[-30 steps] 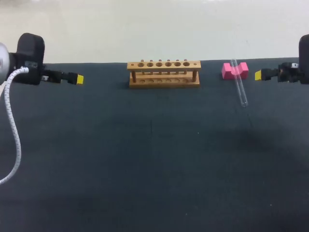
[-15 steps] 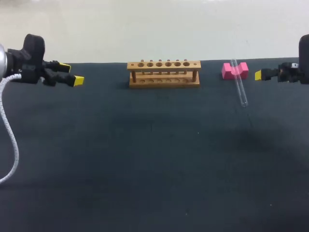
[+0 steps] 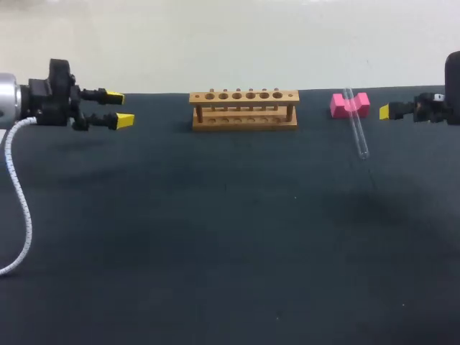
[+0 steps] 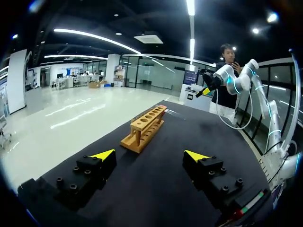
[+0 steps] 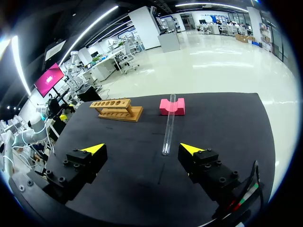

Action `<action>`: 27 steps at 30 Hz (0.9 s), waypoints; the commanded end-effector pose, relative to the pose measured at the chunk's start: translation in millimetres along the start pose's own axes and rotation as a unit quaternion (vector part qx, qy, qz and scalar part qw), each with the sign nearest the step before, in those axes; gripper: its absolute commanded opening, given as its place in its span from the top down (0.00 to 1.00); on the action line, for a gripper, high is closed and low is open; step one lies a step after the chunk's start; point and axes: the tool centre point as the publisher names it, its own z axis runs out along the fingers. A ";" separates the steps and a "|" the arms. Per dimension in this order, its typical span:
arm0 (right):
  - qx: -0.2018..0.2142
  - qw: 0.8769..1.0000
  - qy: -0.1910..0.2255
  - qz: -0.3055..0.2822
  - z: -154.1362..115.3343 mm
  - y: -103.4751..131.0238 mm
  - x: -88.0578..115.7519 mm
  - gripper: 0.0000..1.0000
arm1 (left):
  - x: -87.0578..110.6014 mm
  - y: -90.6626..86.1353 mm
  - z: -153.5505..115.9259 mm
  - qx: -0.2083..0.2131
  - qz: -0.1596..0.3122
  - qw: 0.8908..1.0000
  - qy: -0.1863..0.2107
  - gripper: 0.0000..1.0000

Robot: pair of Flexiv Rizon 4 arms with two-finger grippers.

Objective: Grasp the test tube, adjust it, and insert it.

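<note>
A clear glass test tube (image 3: 356, 123) lies tilted, its upper end resting on a pink block (image 3: 349, 105) and its lower end on the table at the right. The wooden rack (image 3: 244, 109) with several holes stands at the back middle. My right gripper (image 3: 388, 111) hovers open at the right edge, just right of the pink block. In the right wrist view the test tube (image 5: 168, 124) lies ahead of my open right gripper (image 5: 144, 148). My left gripper (image 3: 119, 108) is open at the far left, empty. In the left wrist view the rack (image 4: 145, 128) stands ahead of my left gripper (image 4: 150, 155).
The black table (image 3: 230, 244) spreads bare across the front and middle. A white cable (image 3: 20, 208) hangs from my left arm over the left edge. My left arm shows far off past the rack (image 5: 113, 109) in the right wrist view.
My left gripper has turned at the wrist and shifted slightly right, so both its yellow tips now show one above the other. The right arm and the tube have not moved.
</note>
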 end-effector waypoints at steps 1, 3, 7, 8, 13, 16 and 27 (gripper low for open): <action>0.004 1.000 0.000 0.000 -1.1 1.6 0.3 0.00 | 1.5 11.0 21.4 0.019 0.005 1.000 -0.010 0.00; 0.004 1.000 0.000 0.000 -1.1 1.6 0.3 0.00 | 0.3 12.1 27.0 0.019 0.008 1.000 -0.013 0.00; 0.004 1.000 0.000 0.000 -1.1 1.6 0.3 0.00 | 0.5 14.3 37.7 0.020 0.011 1.000 -0.014 0.00; 0.004 1.000 0.000 0.000 -1.1 1.6 0.3 0.00 | 0.9 14.2 39.4 0.022 0.013 1.000 -0.014 0.00; 0.004 1.000 0.000 0.000 -1.1 1.6 0.3 0.00 | 0.8 11.0 43.4 0.030 0.014 0.999 -0.014 0.00; 0.004 1.000 0.000 0.000 -1.1 1.6 0.3 0.00 | 1.7 8.1 44.0 0.030 0.025 0.999 -0.009 0.00; 0.004 1.000 0.000 0.000 -1.1 1.6 0.3 0.00 | 1.7 8.1 44.0 0.030 0.025 0.999 -0.009 0.00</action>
